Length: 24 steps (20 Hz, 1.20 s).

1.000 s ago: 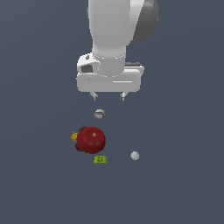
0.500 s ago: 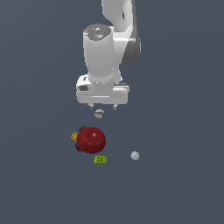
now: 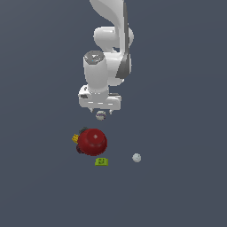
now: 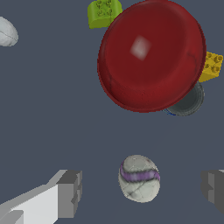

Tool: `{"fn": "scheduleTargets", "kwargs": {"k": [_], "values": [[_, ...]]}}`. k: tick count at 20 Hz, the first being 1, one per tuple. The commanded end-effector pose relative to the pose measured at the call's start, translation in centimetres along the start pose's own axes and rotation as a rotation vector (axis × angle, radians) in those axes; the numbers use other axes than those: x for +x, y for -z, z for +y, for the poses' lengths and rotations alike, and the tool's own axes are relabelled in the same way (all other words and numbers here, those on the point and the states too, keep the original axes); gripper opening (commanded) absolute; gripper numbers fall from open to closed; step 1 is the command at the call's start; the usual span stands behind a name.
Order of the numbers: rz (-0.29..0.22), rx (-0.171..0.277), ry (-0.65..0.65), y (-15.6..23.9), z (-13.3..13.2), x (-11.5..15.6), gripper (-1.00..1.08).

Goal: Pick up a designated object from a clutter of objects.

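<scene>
Lying on the dark grey floor, the small whitish-grey ball with a purple band (image 4: 139, 178) sits below the spread fingers of the white gripper (image 3: 100, 111), touching neither; the jaws stand open and empty. Beside it sits the large glossy red bowl (image 4: 151, 54), flanked by a lime-green studded block (image 4: 104, 12) and a yellow studded block (image 4: 211, 66).

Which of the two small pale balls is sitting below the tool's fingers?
The purple-banded ball, below the open tool fingers. The plain pale ball lies apart, beyond the red bowl.
</scene>
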<state>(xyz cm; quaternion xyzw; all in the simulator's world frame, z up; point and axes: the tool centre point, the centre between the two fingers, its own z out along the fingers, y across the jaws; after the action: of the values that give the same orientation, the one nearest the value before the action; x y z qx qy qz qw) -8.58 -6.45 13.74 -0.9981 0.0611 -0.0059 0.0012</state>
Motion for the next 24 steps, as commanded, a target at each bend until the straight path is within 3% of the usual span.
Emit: {"fn": "scheduleTargets", "kwargs": {"k": [1,11,24], "values": [[-0.002,0.0,-0.019,-1.6,0.7,-1.4,1.0],[-0.011,-0.003,-0.064,-4.7,2.0,-5.0,1.0],[-0.012,-0.004,-0.067,-6.2,2.1,-5.3,1.0]]}}
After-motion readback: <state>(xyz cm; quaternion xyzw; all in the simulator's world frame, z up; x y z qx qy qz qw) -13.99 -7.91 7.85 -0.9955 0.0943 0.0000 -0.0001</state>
